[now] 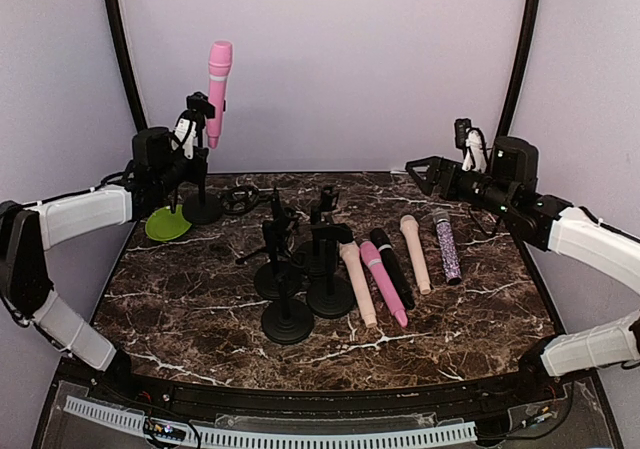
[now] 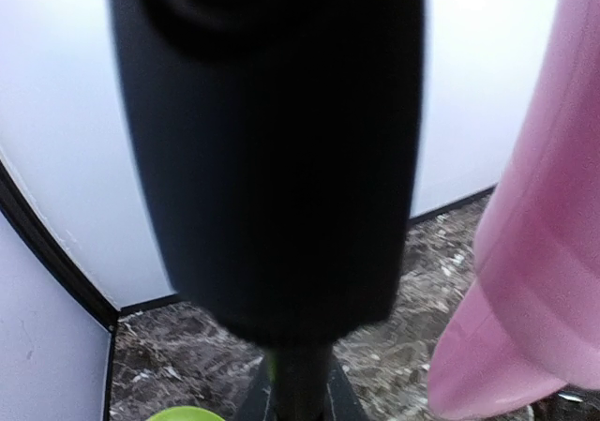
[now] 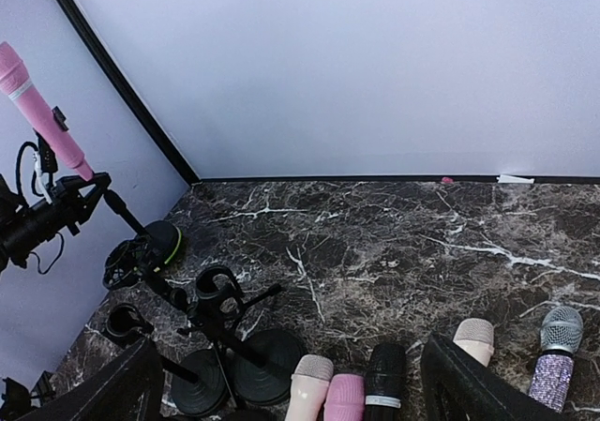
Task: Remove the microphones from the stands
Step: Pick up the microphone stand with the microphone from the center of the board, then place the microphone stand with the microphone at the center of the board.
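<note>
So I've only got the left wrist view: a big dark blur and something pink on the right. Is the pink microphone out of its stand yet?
Observer: No. On the top view the pink microphone stands head-up in the clip of the rear-left stand.
Operator: Where's my left gripper?
Observer: The left gripper is closed right beside that clip, below the microphone's body.
Operator: And the right one?
Observer: The right gripper is open, off at the rear right, well away from the stand.
</note>
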`<state>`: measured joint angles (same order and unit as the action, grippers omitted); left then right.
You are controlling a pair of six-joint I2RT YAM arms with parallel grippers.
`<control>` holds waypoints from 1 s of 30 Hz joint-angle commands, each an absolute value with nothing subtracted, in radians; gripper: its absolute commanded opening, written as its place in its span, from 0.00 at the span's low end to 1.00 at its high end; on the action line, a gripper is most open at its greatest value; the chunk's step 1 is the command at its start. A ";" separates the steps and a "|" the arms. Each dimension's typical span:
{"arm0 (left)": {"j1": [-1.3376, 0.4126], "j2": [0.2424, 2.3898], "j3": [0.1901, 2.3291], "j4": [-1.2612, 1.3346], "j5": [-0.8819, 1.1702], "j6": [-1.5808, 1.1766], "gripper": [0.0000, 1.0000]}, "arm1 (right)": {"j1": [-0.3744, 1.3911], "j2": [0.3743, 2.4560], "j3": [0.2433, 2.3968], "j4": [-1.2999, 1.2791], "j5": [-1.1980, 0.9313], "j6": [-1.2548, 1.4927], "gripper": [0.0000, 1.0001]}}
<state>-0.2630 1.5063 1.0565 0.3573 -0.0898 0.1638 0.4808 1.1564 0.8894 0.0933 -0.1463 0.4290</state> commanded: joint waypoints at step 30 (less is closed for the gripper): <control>-0.814 0.840 0.472 0.229 -0.383 -0.236 0.00 | 0.544 1.091 0.859 0.202 -0.255 0.498 0.96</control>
